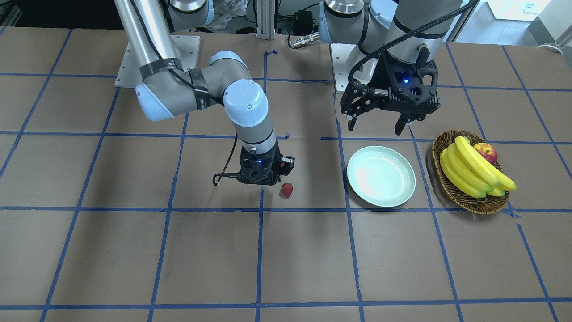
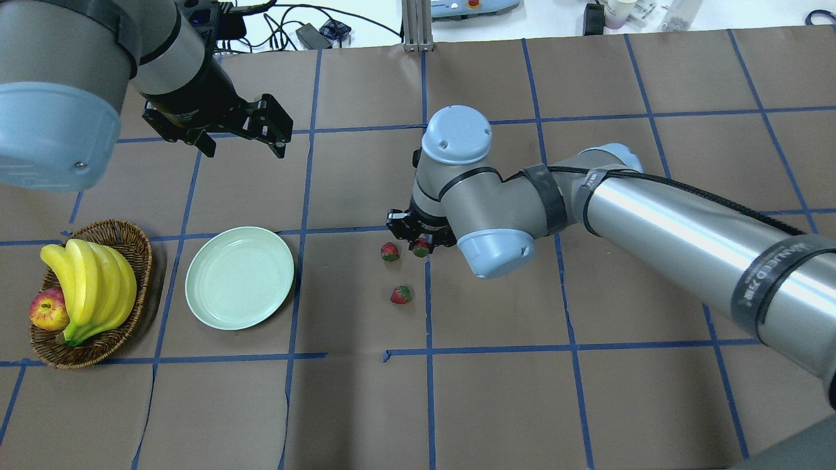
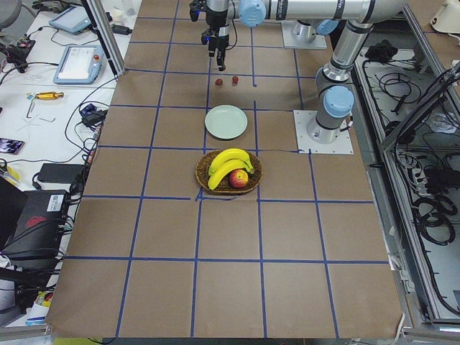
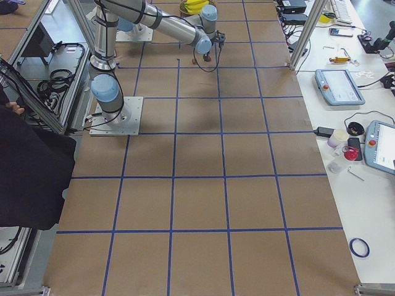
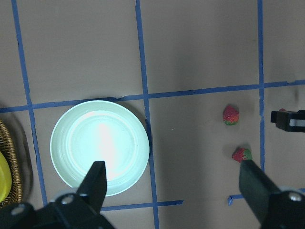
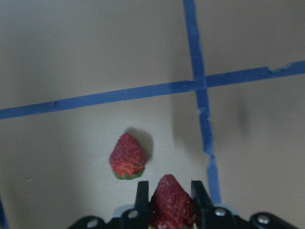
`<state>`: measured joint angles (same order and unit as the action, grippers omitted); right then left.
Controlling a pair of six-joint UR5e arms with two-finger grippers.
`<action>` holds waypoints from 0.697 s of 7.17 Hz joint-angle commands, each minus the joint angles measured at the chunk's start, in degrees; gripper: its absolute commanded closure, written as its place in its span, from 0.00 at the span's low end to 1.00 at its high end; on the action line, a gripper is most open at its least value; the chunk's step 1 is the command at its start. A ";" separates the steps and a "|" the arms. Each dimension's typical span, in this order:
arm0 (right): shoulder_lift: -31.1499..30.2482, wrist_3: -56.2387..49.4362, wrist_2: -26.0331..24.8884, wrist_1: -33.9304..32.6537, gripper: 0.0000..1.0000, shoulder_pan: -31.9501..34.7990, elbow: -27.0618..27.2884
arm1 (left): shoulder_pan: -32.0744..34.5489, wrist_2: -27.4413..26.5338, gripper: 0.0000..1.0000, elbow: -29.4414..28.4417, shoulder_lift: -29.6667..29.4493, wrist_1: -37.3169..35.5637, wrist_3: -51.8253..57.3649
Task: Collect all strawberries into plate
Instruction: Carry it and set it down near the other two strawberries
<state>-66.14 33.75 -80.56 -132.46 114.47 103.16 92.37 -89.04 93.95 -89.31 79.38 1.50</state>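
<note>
The right gripper (image 6: 170,188) is clamped on the flanks of one strawberry (image 6: 171,207), bumpy red and seeded, tip pointing away from the wrist; whether it has cleared the paper-covered table (image 2: 496,405) is hard to judge. A second strawberry (image 6: 127,157) lies just beside it toward the robot's left, and a third strawberry (image 2: 401,295) lies nearer the robot. Farther left sits the plate (image 2: 240,277), round, glossy, pale green, raised-rimmed and bare, with the left gripper (image 2: 241,138) hanging spread and unloaded near it.

Two high cameras look steeply down on the worktop (image 2: 496,405) from opposite sides, both taking in the plate (image 1: 381,176). Two more look along it from either end, far off. One wrist camera looks straight down at the plate; the other sits close above a strawberry (image 6: 127,157).
</note>
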 commanded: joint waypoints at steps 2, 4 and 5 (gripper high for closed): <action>4.60 5.79 0.05 -0.78 1.00 7.68 -3.75 | 0.00 0.00 0.00 0.00 -0.07 -0.02 0.00; 6.90 6.59 -0.12 -1.49 0.93 8.75 -3.50 | 1.05 -0.26 0.00 0.09 -0.07 -0.02 0.00; 7.08 6.59 -0.04 -1.31 0.44 8.75 -3.06 | 1.05 -0.35 0.00 0.09 -0.07 -0.10 0.00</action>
<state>-59.64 40.21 -80.62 -133.81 123.00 99.76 93.17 -89.24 94.01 -89.38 79.35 1.49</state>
